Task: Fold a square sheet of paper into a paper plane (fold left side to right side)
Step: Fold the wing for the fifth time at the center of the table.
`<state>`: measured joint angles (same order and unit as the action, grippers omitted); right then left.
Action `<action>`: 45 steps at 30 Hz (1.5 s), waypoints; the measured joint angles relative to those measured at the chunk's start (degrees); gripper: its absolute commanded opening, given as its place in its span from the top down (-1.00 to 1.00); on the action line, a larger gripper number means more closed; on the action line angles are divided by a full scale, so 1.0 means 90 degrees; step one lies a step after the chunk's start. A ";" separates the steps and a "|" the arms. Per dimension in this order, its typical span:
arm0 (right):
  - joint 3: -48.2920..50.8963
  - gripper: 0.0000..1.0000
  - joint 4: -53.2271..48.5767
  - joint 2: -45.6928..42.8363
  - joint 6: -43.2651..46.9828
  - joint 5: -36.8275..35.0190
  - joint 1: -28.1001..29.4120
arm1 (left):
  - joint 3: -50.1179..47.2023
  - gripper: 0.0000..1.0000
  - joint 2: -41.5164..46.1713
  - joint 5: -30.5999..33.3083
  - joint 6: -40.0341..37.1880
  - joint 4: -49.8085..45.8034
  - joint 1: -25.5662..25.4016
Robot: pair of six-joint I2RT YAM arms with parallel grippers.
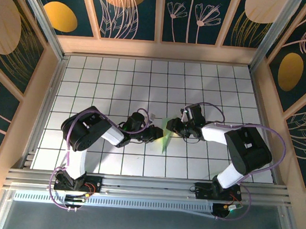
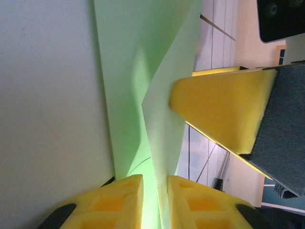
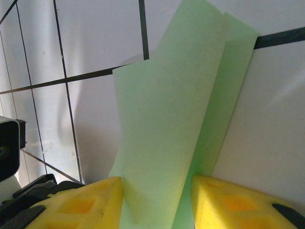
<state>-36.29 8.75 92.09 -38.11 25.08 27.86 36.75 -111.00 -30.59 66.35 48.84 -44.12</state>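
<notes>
Left gripper (image 1: 156, 133) sits at mid-table, its tips at the left edge of the square sheet of paper (image 1: 165, 135). In its wrist view the yellow fingers (image 2: 119, 200) leave only a narrow slot, and the pale green paper runs up through that slot. Whether the pads actually press it cannot be told.

The sheet is partly folded and stands on edge between the two arms, raised off the white grid table (image 1: 118, 80) rather than lying flat. One flap is bent over along a soft, unpressed crease.

To the right, the right gripper (image 1: 174, 128) meets the sheet from the other side. Its wrist view shows the jaws partly apart with the doubled paper rising between them and reaching both fingers (image 3: 81, 205). A firm grip cannot be confirmed.

The step in hand looks like the first fold, left side over to right side, with the halves brought close but not yet flattened. The next move likely calls for lining up the free edges, laying the sheet down on the table while one gripper keeps it from sliding, and pressing along the fold to set it. Thin paper may buckle or slip.
</notes>
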 measured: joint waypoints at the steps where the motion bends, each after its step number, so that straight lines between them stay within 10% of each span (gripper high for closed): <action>1: 0.0000 0.15 0.0000 0.0000 0.0000 -0.0002 0.0000 | 0.0005 0.69 0.0000 0.0002 -0.0032 -0.0034 0.0005; 45: -0.0058 0.15 -0.0012 0.0010 -0.0027 -0.0017 0.0032 | 0.0041 1.00 0.0000 0.0185 -0.0253 -0.0289 -0.0017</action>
<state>-36.82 8.64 92.18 -38.35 24.93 28.14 37.12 -111.00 -28.93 64.07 46.24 -44.27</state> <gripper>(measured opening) 0.428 0.049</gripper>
